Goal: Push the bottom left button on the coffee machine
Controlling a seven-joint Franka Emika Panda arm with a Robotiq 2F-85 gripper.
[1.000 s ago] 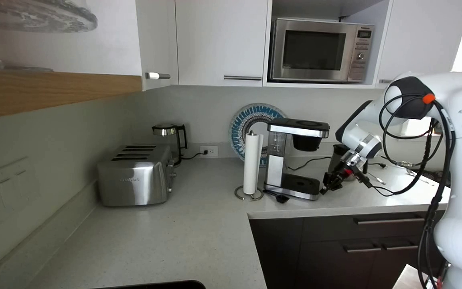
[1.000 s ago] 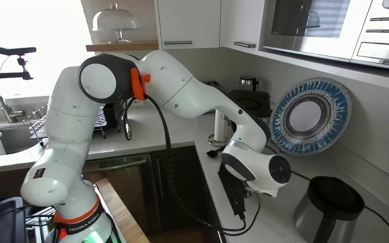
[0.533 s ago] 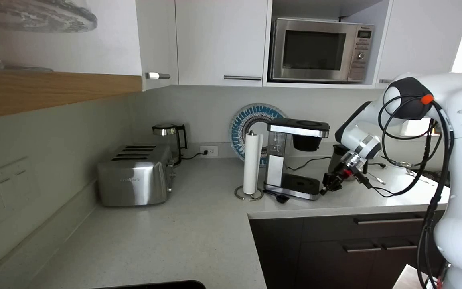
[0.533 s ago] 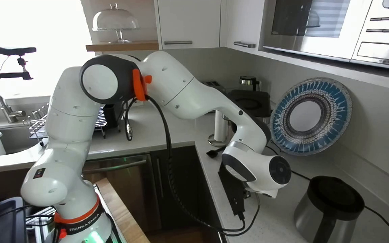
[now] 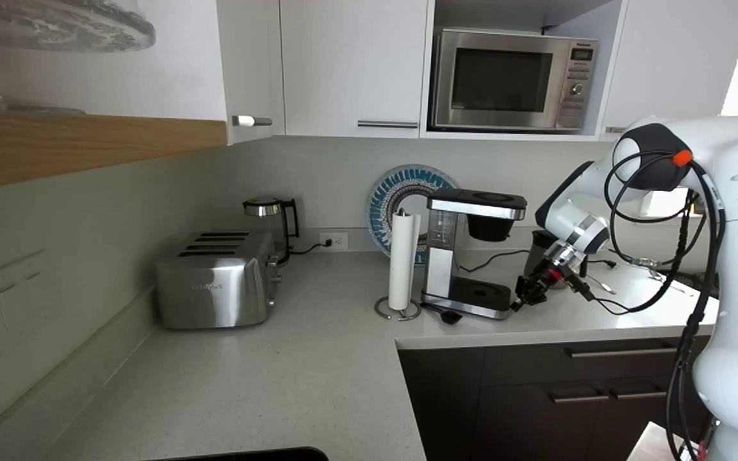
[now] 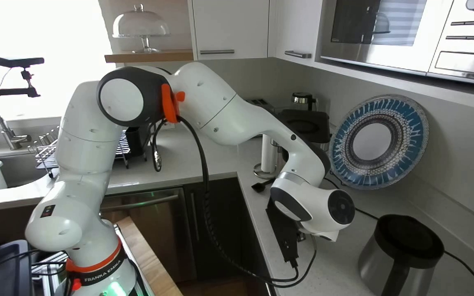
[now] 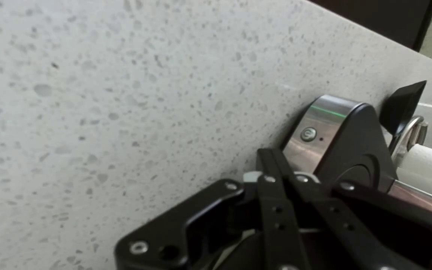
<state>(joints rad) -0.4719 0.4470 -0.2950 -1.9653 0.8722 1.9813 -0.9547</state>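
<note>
The coffee machine (image 5: 438, 272) stands on the counter, black with a silver band and flat black base. In an exterior view its black top (image 6: 305, 124) shows behind my arm. In the wrist view its base (image 7: 362, 144) has a metallic front with a round silver power button (image 7: 308, 134) and a small dark dot beside it. My gripper (image 7: 271, 152) is shut and empty, its fingertips together just left of and below the button in the picture. The fingers hide the rest of the front strip. In an exterior view the gripper (image 5: 516, 305) is low, at the base's front corner; whether it touches is unclear.
A paper towel roll (image 5: 401, 262) and a black scoop-like item (image 5: 450, 317) stand beside the machine. A silver metal jug (image 6: 401, 250) with a black lid is near the wrist. A patterned plate (image 6: 379, 142) leans on the wall. A chrome toaster (image 5: 215, 282) is farther along. A microwave (image 5: 503, 80) sits above.
The arm's elbow shifted very slightly between one second and half a second ago. The gripper stays at the base's front corner, with no visible movement since half a second ago.
</note>
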